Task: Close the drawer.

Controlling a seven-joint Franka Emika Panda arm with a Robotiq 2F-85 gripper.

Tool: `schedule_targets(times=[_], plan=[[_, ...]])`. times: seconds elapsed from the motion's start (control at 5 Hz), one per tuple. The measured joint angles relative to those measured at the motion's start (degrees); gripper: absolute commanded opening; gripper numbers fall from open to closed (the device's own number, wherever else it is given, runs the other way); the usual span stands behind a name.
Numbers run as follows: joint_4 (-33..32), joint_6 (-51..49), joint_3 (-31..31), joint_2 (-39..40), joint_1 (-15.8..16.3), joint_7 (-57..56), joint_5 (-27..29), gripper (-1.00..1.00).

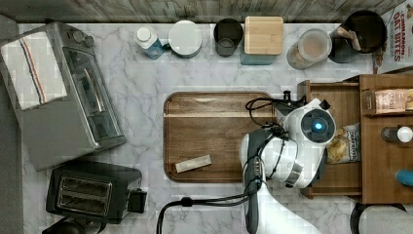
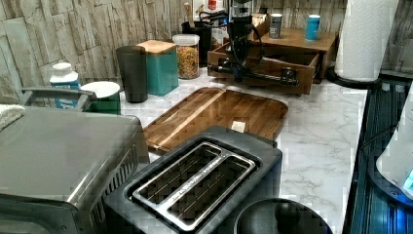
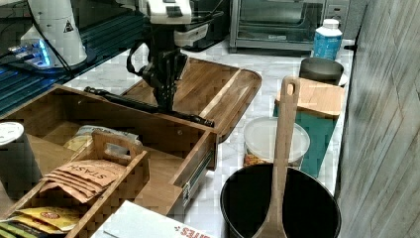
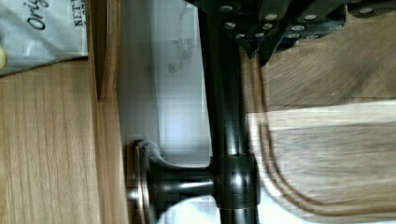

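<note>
We see the claw [image 3: 165, 101] at the open drawer's [image 3: 148, 130] dark bar handle [image 3: 148, 106]; its fingers are nearly closed.

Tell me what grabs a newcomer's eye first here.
The robot arm reaching down to the open drawer, its gripper right at the dark bar handle on the drawer's front. Next, the big wooden tray mid-counter, just left of the drawer in the top view, with a small packet on it.
</note>
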Motion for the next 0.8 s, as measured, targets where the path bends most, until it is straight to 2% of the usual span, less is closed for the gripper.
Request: schedule_targets(times=[0.2, 0.4, 0.6, 0.8], plan=[[2.24, -1.06, -0.8, 1.49, -0.83, -4.87, -0.98, -1.0], [5.37, -3.39, -1.93, 3.78, -1.13, -14.44, -1.13, -1.0], [8.5, -4.22, -2.44, 5.93, -3.12, -21.65, -1.16, -1.0], [11.97, -4.14, -2.61, 8.38, -6.71, -28.7, -2.38, -1.0]])
